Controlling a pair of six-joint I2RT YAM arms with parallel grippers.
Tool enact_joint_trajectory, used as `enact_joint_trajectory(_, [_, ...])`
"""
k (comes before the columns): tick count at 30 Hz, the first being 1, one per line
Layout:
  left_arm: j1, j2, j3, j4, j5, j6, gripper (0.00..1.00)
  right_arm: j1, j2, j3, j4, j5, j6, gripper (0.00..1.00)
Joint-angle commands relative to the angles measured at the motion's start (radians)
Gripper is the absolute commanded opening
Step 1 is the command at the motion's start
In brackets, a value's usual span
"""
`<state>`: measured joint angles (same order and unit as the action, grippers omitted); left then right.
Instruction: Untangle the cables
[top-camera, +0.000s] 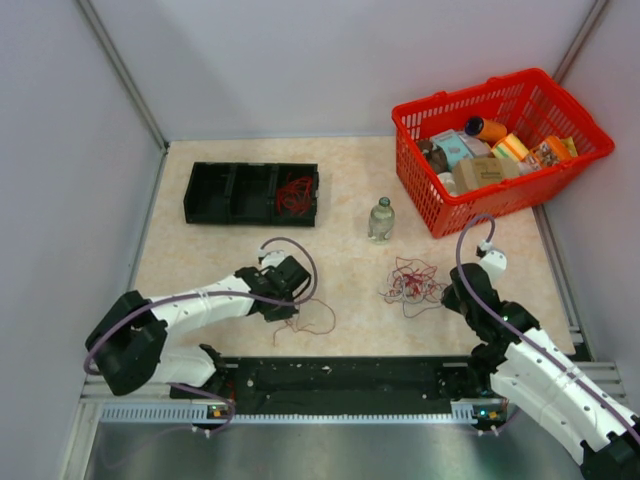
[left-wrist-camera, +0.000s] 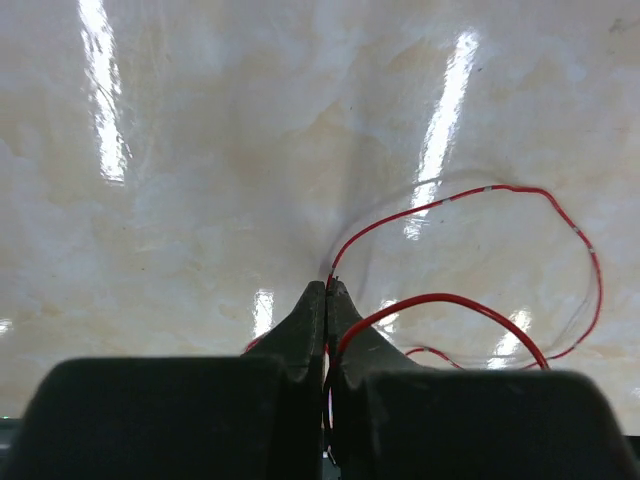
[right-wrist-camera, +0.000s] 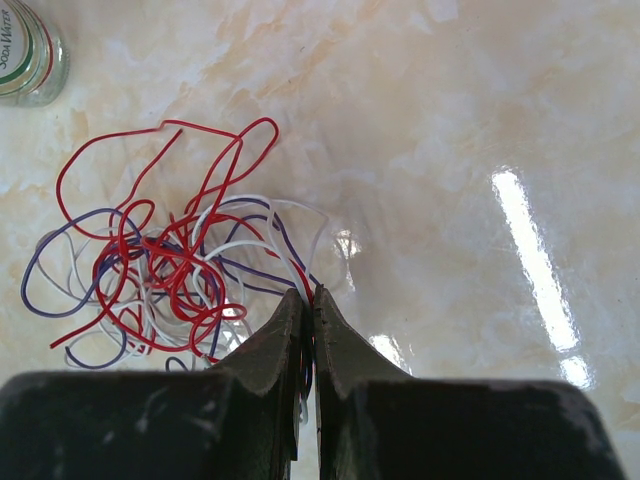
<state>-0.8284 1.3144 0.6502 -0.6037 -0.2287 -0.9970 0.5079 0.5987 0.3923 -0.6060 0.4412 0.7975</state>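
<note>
left fingers (left-wrist-camera: 305, 325) pinch one thin red wire (left-wrist-camera: 520, 188) | right fingers (right-wrist-camera: 280, 335) pinch tangled red, white, blue wire bunch (right-wrist-camera: 180, 270)

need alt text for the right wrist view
Dark fingers of the right gripper are shut on strands of a tangle of red, white and purple cables on a glossy marbled table. A clear bottle sits top left.

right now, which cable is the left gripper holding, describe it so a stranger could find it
On the beige marbled table, look near left, at the black left gripper. Shut in its tips is a single thin red wire lying in open loops. Unlike the mixed red, white and blue tangle to its right, it lies alone.
</note>
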Motion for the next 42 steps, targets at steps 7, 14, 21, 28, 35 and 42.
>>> enact_joint_trajectory(7, [0.221,-0.078,0.401,0.041,-0.029,0.434,0.00,-0.006,-0.019,-0.007,0.049,-0.010,-0.015,0.00])
enact_joint_trajectory(14, [0.345,0.196,0.771,0.009,-0.112,0.635,0.00,-0.005,-0.027,-0.010,0.052,-0.013,-0.020,0.00])
enact_joint_trajectory(21, [0.362,0.433,0.999,0.042,-0.351,0.744,0.00,-0.006,-0.017,-0.009,0.058,-0.018,-0.023,0.00])
enact_joint_trajectory(28, [0.361,0.609,1.094,0.109,-0.419,0.800,0.00,-0.006,-0.008,-0.009,0.063,-0.022,-0.029,0.00])
enact_joint_trajectory(35, [0.368,0.741,1.163,0.099,-0.144,0.762,0.00,-0.005,-0.010,-0.007,0.064,-0.024,-0.027,0.00])
enact_joint_trajectory(42, [0.400,0.812,1.158,0.140,-0.090,0.726,0.00,-0.006,-0.022,-0.012,0.064,-0.036,-0.032,0.00])
